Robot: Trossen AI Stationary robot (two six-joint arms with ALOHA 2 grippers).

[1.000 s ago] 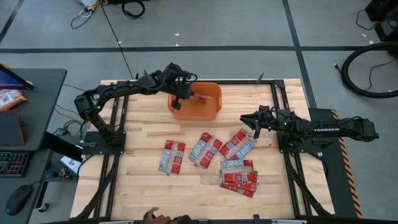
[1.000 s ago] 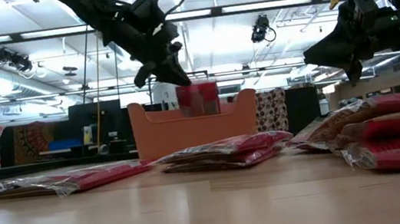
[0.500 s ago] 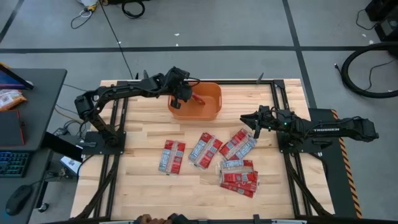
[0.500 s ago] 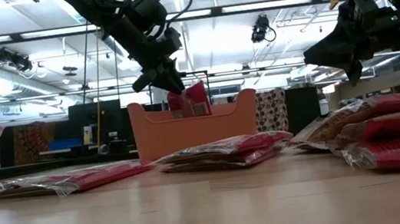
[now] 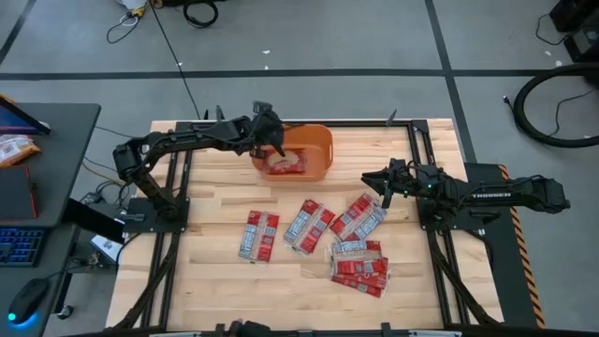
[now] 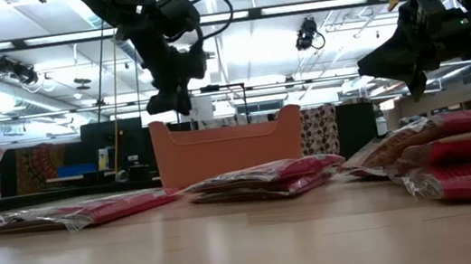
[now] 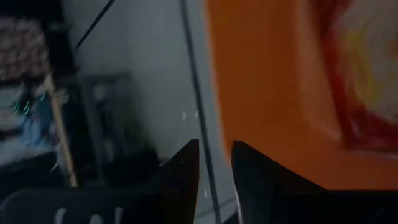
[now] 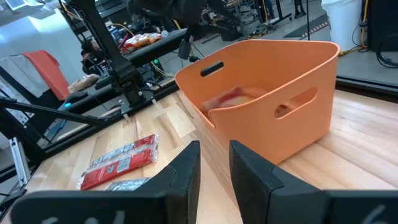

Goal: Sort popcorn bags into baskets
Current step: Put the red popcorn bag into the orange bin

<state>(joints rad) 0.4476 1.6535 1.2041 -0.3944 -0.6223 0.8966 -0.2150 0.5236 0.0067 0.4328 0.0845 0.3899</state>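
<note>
In the orange basket [image 5: 316, 142], one popcorn bag [image 5: 284, 163], left end effector [image 5: 269, 139] above, nearly closed, empty

Your left gripper [image 5: 269, 134] hangs over the basket's [image 5: 318, 154] left rim, fingers nearly together. Your right gripper [image 5: 377, 181] waits to the basket's right, fingers nearly together too.

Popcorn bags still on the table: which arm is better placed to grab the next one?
Probably the right. The right gripper hangs empty beside the nearest popcorn bag in the cluster. The left gripper is over the far rim of the orange basket, farther from the bags.
</note>
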